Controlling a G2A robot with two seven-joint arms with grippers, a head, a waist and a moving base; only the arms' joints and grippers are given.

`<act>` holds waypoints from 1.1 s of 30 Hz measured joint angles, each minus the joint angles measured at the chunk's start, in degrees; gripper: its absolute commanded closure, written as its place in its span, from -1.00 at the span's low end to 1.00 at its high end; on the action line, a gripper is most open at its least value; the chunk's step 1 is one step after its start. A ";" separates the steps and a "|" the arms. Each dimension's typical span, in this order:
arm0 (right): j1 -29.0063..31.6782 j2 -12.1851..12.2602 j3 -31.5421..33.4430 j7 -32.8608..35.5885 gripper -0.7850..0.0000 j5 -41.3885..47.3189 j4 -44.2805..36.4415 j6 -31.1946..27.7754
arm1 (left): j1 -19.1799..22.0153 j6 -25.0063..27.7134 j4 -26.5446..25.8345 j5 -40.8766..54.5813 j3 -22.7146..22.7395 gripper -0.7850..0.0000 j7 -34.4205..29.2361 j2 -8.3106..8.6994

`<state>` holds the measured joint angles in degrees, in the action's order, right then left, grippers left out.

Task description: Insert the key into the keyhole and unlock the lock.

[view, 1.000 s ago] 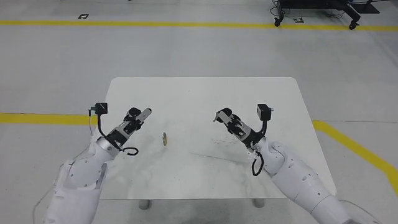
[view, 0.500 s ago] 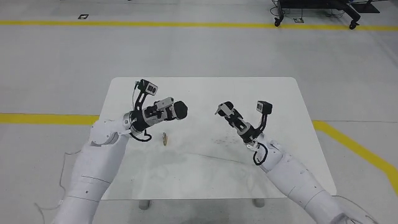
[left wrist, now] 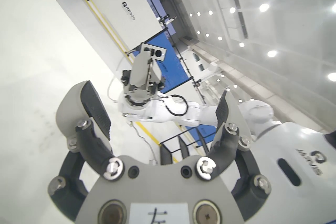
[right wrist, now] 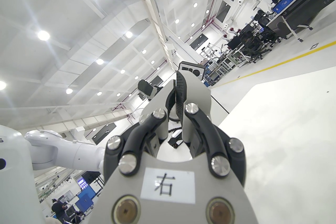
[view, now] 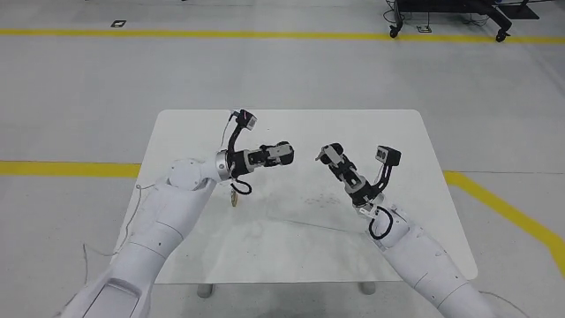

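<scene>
Above the white table (view: 388, 132), the left gripper (view: 290, 152) gapes wide and empty while the right gripper (view: 323, 152), facing it, is pinched tight. A small brass lock (view: 234, 198) lies on the table beneath the left arm.

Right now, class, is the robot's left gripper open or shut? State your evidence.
Open. In the left wrist view the left gripper has its padded fingers spread wide apart, gripping nothing.

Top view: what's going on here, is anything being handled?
Both arms hover above the white table, grippers pointing toward each other. The left gripper is open and empty. The right gripper is shut, with something thin visible between its pads. A small brass-coloured object, lock or key I cannot tell, lies untouched beneath the left arm.
</scene>
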<state>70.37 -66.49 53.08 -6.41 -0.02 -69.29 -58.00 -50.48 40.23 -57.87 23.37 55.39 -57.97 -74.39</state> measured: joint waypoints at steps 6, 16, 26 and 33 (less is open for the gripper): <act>0.00 -0.01 -0.03 -0.05 1.00 0.00 0.00 0.02 | -0.56 2.52 0.23 -9.07 -0.99 -1.00 7.52 -0.29; 0.55 -1.10 0.11 0.64 1.00 -0.59 -1.39 6.75 | -0.27 3.88 0.82 -9.03 -1.39 -0.35 7.04 -0.34; -0.12 -2.61 -0.61 1.61 1.00 0.38 0.32 8.21 | 1.06 2.99 2.12 -10.73 -2.64 0.05 7.30 -0.69; -1.10 -3.78 -1.28 2.37 1.00 0.77 2.02 8.94 | 1.85 2.77 3.02 -10.82 -3.36 0.22 7.17 -0.96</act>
<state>69.27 -70.27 51.80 -4.04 0.75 -67.27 -49.06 -48.63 42.99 -54.85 12.55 52.03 -50.79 -75.35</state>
